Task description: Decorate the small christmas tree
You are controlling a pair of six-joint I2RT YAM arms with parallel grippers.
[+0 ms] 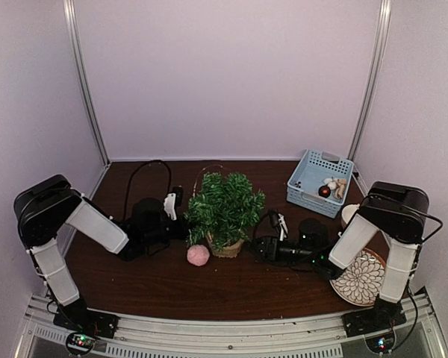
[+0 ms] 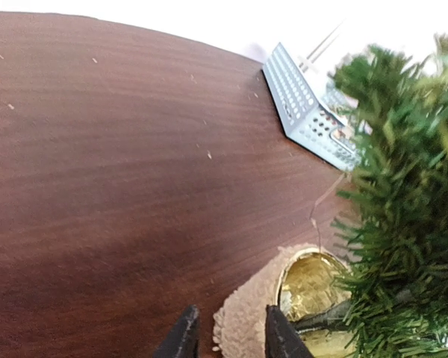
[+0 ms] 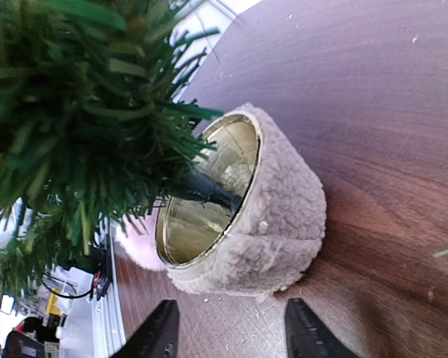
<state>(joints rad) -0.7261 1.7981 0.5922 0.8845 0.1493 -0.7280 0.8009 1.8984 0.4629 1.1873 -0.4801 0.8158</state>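
small christmas tree (image 1: 224, 205) stands upright mid-table in its fuzzy tan pot (image 3: 284, 216). Both arms sit low, one on each side of that pot, probably to steady or square it rather than hang anything. left gripper (image 2: 228, 341): jaws part-open, pot edge just ahead, a visible gap on the outer side, nothing clamped. right gripper (image 3: 231, 335): jaws wider apart, pot right in front, holding nothing. ornaments (image 1: 325, 191) sit in the blue basket (image 1: 302, 195) at back right, well apart from the tree. pink ball (image 1: 198, 255) lies just beside the pot. Neither gripper carries a decoration, so hanging looks not yet begun.
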